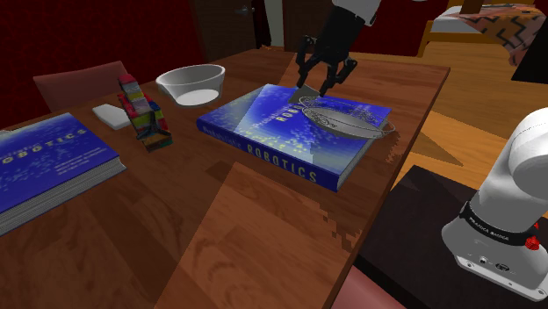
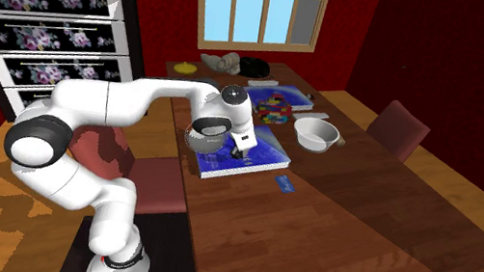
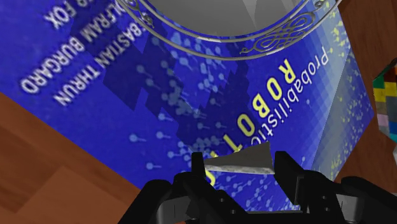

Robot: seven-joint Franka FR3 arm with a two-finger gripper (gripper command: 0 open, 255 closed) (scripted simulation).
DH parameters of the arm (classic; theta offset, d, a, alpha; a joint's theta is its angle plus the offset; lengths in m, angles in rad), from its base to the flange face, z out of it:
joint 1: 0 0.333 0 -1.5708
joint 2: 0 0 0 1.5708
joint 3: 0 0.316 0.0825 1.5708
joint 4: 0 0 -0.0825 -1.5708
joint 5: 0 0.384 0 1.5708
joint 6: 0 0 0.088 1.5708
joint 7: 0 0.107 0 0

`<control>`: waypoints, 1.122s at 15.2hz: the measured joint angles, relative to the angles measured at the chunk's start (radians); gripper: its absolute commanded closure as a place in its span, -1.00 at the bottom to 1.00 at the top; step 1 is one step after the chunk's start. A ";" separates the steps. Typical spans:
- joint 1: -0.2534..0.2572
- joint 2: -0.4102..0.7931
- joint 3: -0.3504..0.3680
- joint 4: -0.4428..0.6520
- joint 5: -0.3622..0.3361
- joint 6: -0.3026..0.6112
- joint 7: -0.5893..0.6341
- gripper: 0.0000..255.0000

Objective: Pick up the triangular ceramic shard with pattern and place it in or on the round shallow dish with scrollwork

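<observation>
- Far left of the shoulder view: a blue hardback book with yellow lettering [image 1: 44, 162] lies flat on the brown wooden surface [image 1: 263, 228]. Not part of the task.
- Next rightward: a small white flat block [image 1: 111, 115], a multicoloured stack of blocks [image 1: 145, 112] and a plain white bowl [image 1: 191, 83]. All are well apart from the work area.
- Centre: a second blue book titled ROBOTICS [image 1: 263, 132], lying flat. It carries the target dish.
- Above that book's far edge: the all-black pincer [image 1: 316, 86], raised off the cover.
- Wrist view: the pincer [image 3: 242, 167] is part closed, and the pale grey speckled triangular shard [image 3: 245, 162] spans the gap, touching both fingers [image 3: 198, 168]. Judged as pinched, not loose.
- Shard's long axis runs finger to finger, with its point toward one side. It hangs over the book cover, clear of the dish.
- Right of the pincer and nearer the camera in the shoulder view: the round, shallow grey dish with a scrollwork rim [image 1: 379, 132]. In the wrist view its rim [image 3: 280, 35] lies just beyond the fingertips.
- Key relation: the dish is near but not under the shard. Judgement: a short carry over the rim is needed before release.
</observation>
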 measured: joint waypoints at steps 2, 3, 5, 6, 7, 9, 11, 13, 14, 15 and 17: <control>0.000 0.000 0.000 0.000 0.000 0.000 0.000 1.00; 0.000 0.000 0.000 0.000 0.000 0.000 0.000 1.00; 0.000 0.000 0.000 0.000 0.000 0.000 0.000 1.00; 0.000 0.000 0.000 0.000 0.000 0.000 0.000 1.00; -0.001 0.000 -0.001 0.006 -0.002 -0.006 0.002 1.00; -0.002 -0.004 -0.003 0.022 -0.007 -0.025 0.010 1.00; -0.005 -0.002 -0.005 0.051 -0.014 -0.049 0.021 1.00; -0.008 0.002 -0.010 0.079 -0.022 -0.073 0.027 1.00; -0.009 0.000 -0.011 0.092 -0.025 -0.088 0.035 1.00; -0.009 0.000 -0.011 0.102 -0.027 -0.097 0.039 1.00; -0.012 0.006 -0.014 0.133 -0.034 -0.120 0.047 1.00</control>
